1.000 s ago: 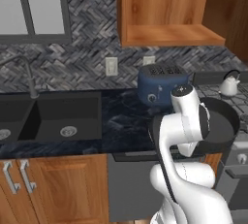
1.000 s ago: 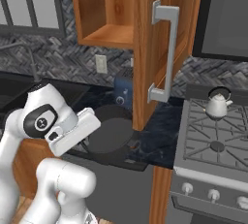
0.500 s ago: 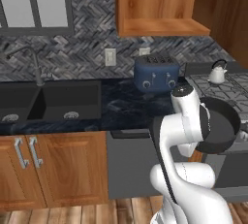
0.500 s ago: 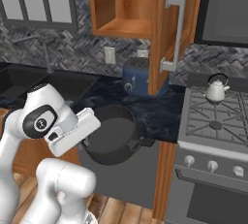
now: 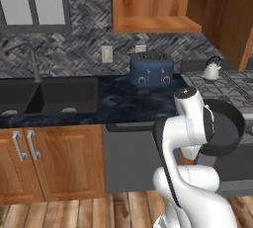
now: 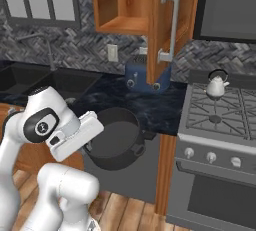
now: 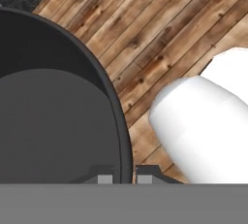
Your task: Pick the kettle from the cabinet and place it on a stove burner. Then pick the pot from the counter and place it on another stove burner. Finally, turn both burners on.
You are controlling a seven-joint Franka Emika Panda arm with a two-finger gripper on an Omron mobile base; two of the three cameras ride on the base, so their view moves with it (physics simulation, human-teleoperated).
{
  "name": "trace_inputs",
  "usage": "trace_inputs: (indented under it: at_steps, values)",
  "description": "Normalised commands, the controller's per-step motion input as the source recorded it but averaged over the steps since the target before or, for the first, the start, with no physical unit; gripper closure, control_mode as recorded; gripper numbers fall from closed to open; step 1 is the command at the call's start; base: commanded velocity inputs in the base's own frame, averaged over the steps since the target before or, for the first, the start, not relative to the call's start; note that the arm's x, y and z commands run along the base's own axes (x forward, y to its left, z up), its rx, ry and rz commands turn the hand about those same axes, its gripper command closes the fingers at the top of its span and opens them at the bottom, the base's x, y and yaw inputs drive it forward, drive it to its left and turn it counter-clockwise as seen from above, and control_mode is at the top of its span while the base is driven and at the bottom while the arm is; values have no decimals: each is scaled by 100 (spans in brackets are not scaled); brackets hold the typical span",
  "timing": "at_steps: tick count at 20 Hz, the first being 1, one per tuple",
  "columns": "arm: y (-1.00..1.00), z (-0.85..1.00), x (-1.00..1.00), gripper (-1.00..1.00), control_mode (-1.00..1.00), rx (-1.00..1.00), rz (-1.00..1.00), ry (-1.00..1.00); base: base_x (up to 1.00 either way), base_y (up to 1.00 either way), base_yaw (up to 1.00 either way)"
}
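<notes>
Since the earlier frames the base has driven back and turned toward the range, so the whole scene has shifted in both base views; the pot [image 6: 114,140] still hangs in the air beside the arm, in front of the lower cabinets. The gripper [image 7: 125,178] is clamped on the pot's rim, one finger inside the wall and one outside. Judged as rigid, fairly heavy metal with a smooth wall, the pot may pivot in a rim pinch; the side handles offer an alternative hold. It is round with no long axis, and its mouth faces up, about level. Farther off, the kettle [image 6: 217,84] stands upright on a rear burner [image 6: 216,95], spout away from the cabinet [image 6: 142,5].
</notes>
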Motion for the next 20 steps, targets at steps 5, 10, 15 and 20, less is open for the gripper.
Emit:
trace_inputs:
  at_steps: [5, 10, 15, 20]
  values:
    - [0, 0, 0, 100, 100, 0, 0, 0, -45, -43, 0]
    - [0, 0, 0, 100, 100, 0, 0, 0, -28, -55, 1]
    - [0, 0, 0, 100, 100, 0, 0, 0, -13, -63, 3]
    - [0, 0, 0, 100, 100, 0, 0, 0, -10, -62, 4]
